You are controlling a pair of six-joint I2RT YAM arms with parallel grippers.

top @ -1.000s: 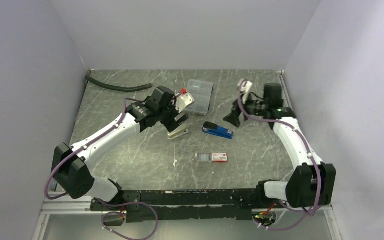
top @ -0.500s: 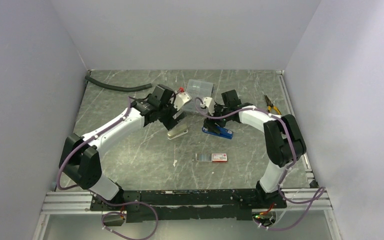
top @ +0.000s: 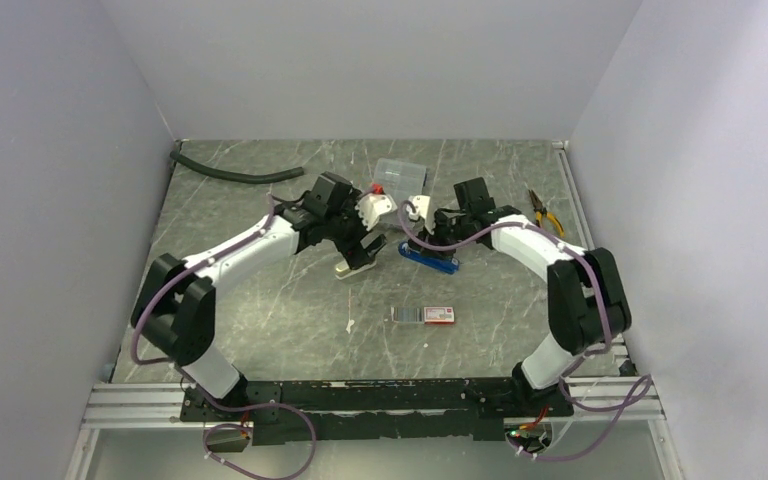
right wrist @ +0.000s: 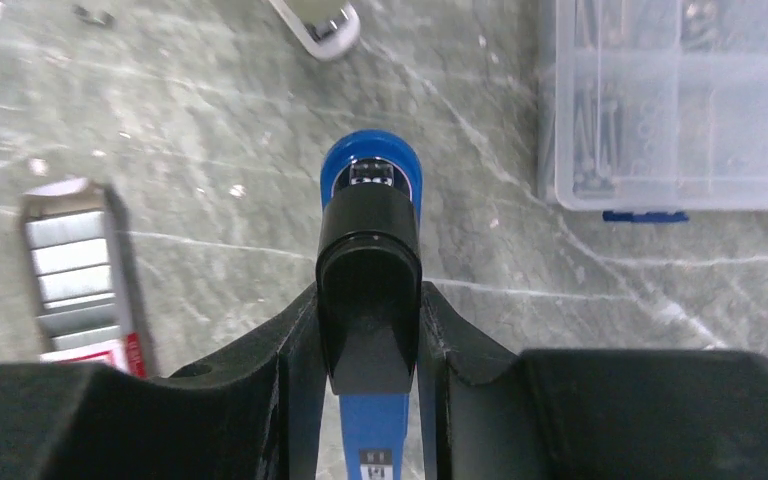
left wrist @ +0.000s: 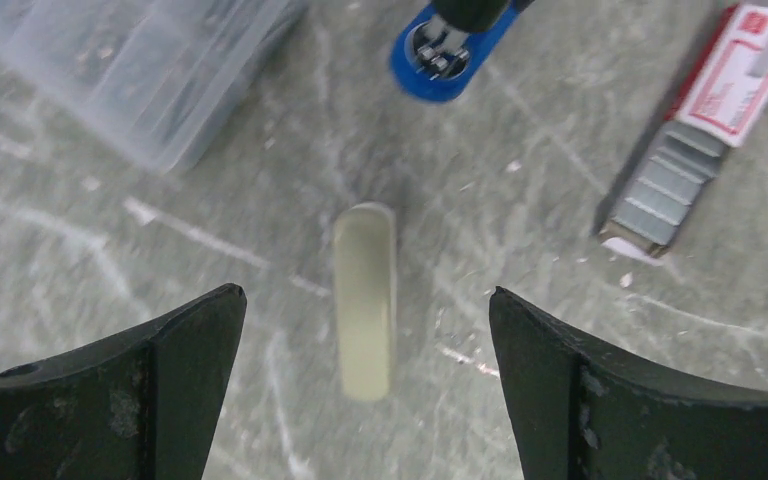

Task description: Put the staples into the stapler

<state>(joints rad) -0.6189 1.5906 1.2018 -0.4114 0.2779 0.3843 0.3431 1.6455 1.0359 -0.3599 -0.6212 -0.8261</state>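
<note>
- Centrally, on the marbled grey table [top: 260, 330], the staples [left wrist: 665, 185] lie nearer than both staplers, well apart from either gripper.
- They show as short silvery-grey metal strips, packed side by side in flat ribbed blocks.
- The strips sit in a dark grey tray [right wrist: 128, 270], drawn partway out of a small white box [left wrist: 740, 75] with red print and a red end. In the top view the red end points right and the bare strips point left.
- The right gripper [right wrist: 370, 300] is down on the blue stapler [right wrist: 370, 240]. Its fingers are drawn in narrow and press on both sides of the stapler's black top. The blue nose pokes out past the fingertips.
- The left gripper [left wrist: 365, 300] hangs with its fingers spread wide over a cream stapler [left wrist: 365, 270]. That stapler lies on the table between the fingers, touching neither.
- The blue stapler is held just right of the cream one, far of the staple box.
- A clear compartment case [top: 401, 174] of small parts sits just beyond the two grippers.
- A black hose [top: 235, 175] lies at the far left, and orange-handled pliers [top: 543, 210] at the far right.
</note>
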